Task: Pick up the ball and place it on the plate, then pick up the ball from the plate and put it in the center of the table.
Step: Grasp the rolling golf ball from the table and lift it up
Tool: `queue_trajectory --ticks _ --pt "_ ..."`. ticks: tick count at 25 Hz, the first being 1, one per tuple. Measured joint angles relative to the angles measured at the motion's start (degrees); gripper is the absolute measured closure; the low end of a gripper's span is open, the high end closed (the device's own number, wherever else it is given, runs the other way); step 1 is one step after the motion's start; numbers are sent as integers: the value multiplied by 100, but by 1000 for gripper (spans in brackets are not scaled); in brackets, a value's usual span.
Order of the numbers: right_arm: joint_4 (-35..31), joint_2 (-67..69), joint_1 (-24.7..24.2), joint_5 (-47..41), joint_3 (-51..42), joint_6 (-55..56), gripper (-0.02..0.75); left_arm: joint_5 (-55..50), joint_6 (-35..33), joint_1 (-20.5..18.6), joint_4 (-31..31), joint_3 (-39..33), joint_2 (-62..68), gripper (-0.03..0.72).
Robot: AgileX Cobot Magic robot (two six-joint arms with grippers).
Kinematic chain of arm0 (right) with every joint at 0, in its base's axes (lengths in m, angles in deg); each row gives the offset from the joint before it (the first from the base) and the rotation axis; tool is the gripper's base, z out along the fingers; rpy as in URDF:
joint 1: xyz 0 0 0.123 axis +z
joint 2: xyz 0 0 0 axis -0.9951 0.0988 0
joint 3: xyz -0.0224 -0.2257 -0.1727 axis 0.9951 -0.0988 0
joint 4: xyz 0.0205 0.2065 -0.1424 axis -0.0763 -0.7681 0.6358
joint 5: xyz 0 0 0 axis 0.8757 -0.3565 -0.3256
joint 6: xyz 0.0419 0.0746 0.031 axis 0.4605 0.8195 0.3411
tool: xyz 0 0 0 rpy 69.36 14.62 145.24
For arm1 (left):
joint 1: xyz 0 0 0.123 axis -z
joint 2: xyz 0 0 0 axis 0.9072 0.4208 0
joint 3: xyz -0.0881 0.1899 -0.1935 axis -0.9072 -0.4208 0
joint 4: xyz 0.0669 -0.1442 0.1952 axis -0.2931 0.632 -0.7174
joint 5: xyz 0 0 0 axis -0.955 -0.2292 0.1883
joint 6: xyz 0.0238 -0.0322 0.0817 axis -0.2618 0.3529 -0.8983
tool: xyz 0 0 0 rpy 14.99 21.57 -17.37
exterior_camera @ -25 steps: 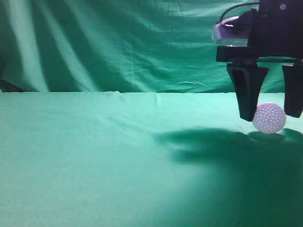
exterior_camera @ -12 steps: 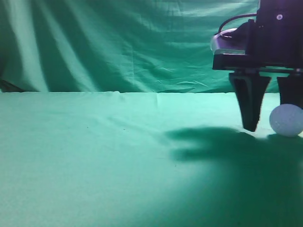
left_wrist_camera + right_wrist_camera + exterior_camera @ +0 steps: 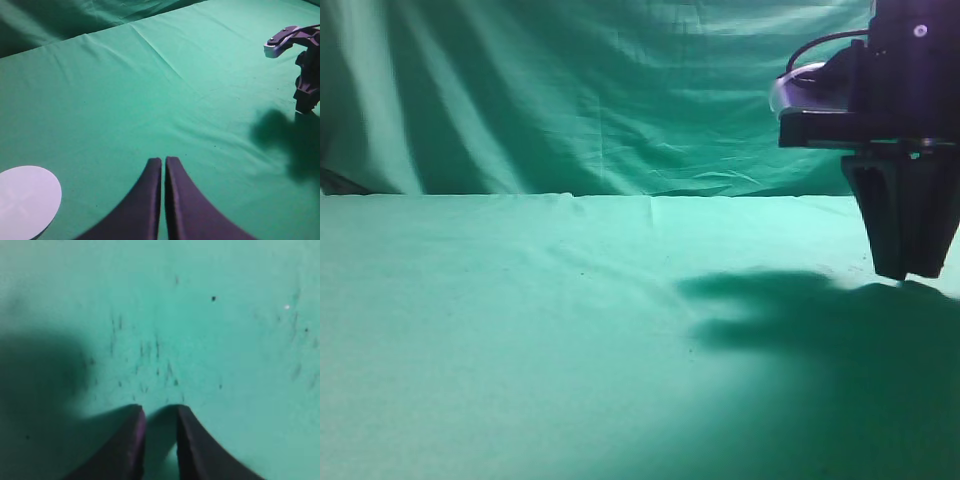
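The ball is not in view in any frame. The white plate [image 3: 27,200] lies flat on the teal-green table [image 3: 520,330] at the lower left of the left wrist view. My right gripper [image 3: 905,272] stands at the far right with its tips down at the cloth. Its fingers [image 3: 160,412] are close together with only a narrow gap, and nothing is between them. My left gripper [image 3: 164,161] is shut and empty, held above the table to the right of the plate. The right arm [image 3: 305,75] shows at the far right of the left wrist view.
A darker green drape [image 3: 570,100] hangs behind the table's far edge. The right arm casts a wide dark shadow [image 3: 800,330] on the cloth. Small dark specks dot the cloth under the right gripper [image 3: 150,355].
The ball slipped rightward from between the right gripper's open fingers and has left the view. The right gripper shifted right and closed with nothing in it.
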Motion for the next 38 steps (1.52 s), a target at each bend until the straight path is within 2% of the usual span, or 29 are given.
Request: queue_trajectory --ticks 8,11,18,19,23,27,28,32,38 --pt "383 -1009 0 -492 -55 369 561 0 0 0 -32 0 0 688" --pt "492 -1936 0 -394 -618 631 561 0 0 0 -68 0 0 688" --pt "1224 -3604 0 -443 -2392 1809 561 0 0 0 -94 0 0 688" --pt "1240 -3711 0 -443 -2541 1927 499 0 0 0 -94 0 0 688" --pt "1238 -3866 -102 -452 -2861 2131 346 0 0 0 -94 0 0 688" --pt "1144 -3879 -636 -440 -2916 2046 165 0 0 0 -94 0 0 688" --pt "1063 -3879 -816 -427 -2916 1922 146 0 0 0 -94 0 0 688" --pt "533 -3727 -1415 -280 -2932 1400 161 0 0 0 -94 0 0 688" --pt "200 -3139 -1664 237 -2966 1095 161 0 0 0 -94 0 0 688"
